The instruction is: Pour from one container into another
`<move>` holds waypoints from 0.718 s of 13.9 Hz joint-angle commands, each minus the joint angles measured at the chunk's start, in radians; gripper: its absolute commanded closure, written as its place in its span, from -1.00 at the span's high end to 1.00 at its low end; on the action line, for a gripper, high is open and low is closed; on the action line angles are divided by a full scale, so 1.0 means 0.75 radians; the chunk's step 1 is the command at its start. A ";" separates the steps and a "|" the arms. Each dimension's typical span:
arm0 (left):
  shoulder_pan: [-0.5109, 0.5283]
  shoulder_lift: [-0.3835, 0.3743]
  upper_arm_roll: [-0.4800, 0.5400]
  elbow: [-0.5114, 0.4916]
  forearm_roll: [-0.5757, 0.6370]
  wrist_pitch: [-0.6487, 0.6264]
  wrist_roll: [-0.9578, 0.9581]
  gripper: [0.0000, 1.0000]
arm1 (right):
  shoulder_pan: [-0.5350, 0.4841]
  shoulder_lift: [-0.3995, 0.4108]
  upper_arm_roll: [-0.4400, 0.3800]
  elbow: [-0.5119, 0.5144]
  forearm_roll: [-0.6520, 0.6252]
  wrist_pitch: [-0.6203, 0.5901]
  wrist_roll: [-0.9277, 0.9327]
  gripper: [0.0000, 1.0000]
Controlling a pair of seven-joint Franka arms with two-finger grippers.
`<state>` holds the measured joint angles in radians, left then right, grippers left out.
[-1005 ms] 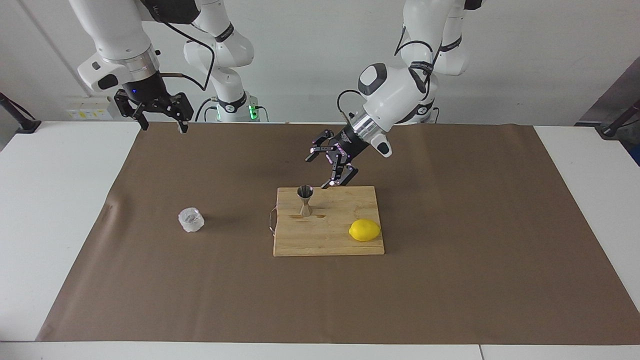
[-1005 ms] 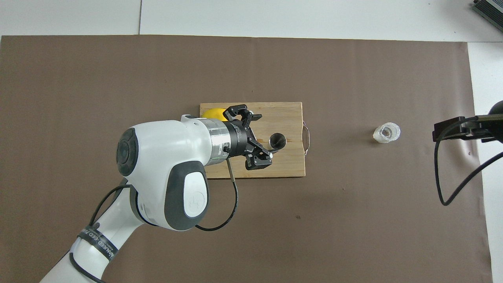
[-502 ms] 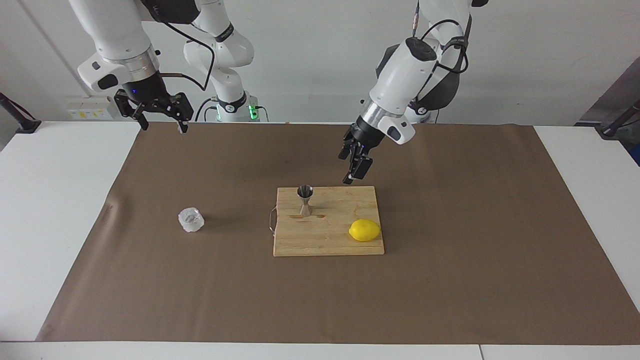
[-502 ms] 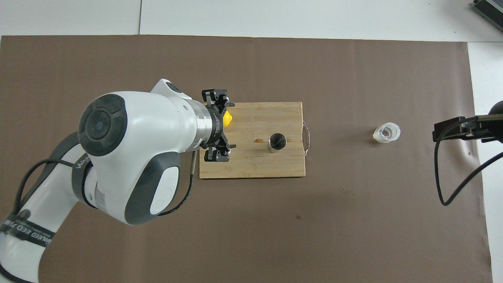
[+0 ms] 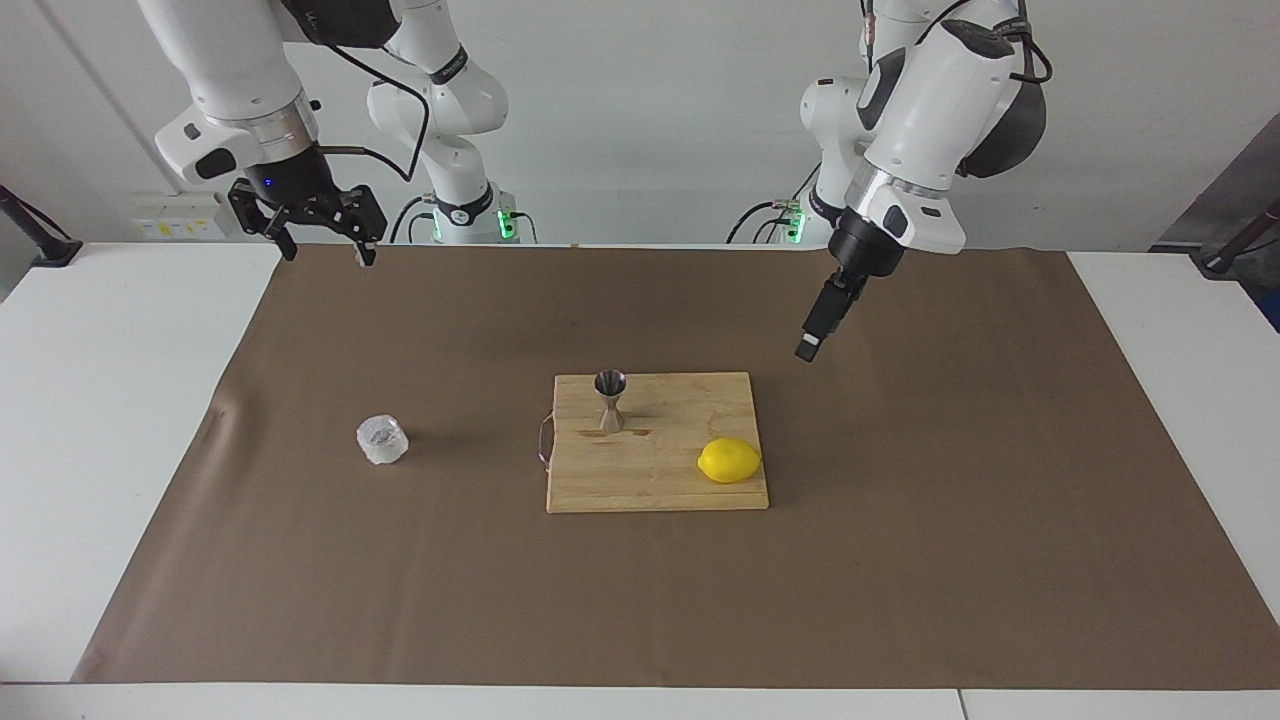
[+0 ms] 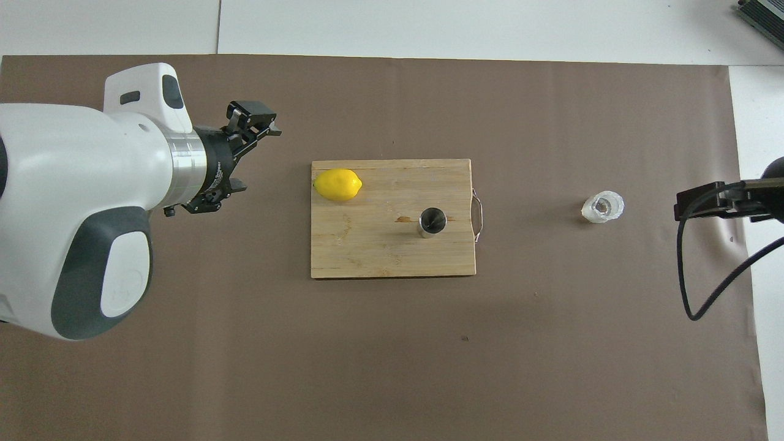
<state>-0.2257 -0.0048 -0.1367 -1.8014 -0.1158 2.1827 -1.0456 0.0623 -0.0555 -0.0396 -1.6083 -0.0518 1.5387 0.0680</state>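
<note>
Pour not begun: squat clear crinkled cup (image 5: 382, 440) and shiny steel hourglass jigger (image 5: 610, 400) stand apart, both left tool (image 5: 812, 335) and right tool (image 5: 318, 240) open, empty.

White arms (image 5: 925, 90), grey caps, black fingers (image 5: 815, 335) (looping black cables).

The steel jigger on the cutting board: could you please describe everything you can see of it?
The jigger is small, shiny steel, an hourglass of two cones joined at a narrow waist. It stands upright, open mouth up, on the wooden cutting board, toward the board's wire-handle end, nearer the robots than the lemon. Only the board touches it. A small dark stain marks the board beside its base.
</note>
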 commanded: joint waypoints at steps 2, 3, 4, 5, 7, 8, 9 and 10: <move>0.135 -0.012 0.000 0.027 0.087 -0.028 0.509 1.00 | -0.001 -0.028 -0.009 -0.034 0.028 0.024 -0.019 1.00; 0.180 -0.012 -0.002 0.027 0.087 -0.030 0.689 1.00 | -0.001 -0.028 -0.009 -0.034 0.028 0.024 -0.019 1.00; 0.205 -0.012 -0.002 0.027 0.087 -0.032 0.830 1.00 | -0.001 -0.028 -0.009 -0.034 0.028 0.024 -0.019 1.00; 0.231 -0.012 0.000 0.023 0.085 -0.037 0.931 1.00 | -0.001 -0.028 -0.009 -0.034 0.028 0.024 -0.019 1.00; 0.297 -0.020 0.000 0.023 0.133 -0.140 1.123 1.00 | -0.001 -0.034 -0.009 -0.032 0.028 0.024 -0.019 1.00; 0.305 -0.022 0.000 0.025 0.237 -0.189 1.274 1.00 | -0.001 -0.047 -0.009 -0.032 0.028 0.024 -0.019 1.00; 0.305 -0.024 0.000 0.037 0.275 -0.255 1.332 1.00 | -0.001 -0.055 -0.009 -0.032 0.028 0.024 -0.019 1.00; 0.301 -0.020 -0.002 0.082 0.273 -0.355 1.333 1.00 | -0.001 -0.063 -0.009 -0.032 0.028 0.024 -0.019 1.00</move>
<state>-0.0032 -0.0076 -0.1263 -1.7813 0.0449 2.0337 -0.1043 0.0623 -0.0671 -0.0396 -1.6080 -0.0518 1.5394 0.0680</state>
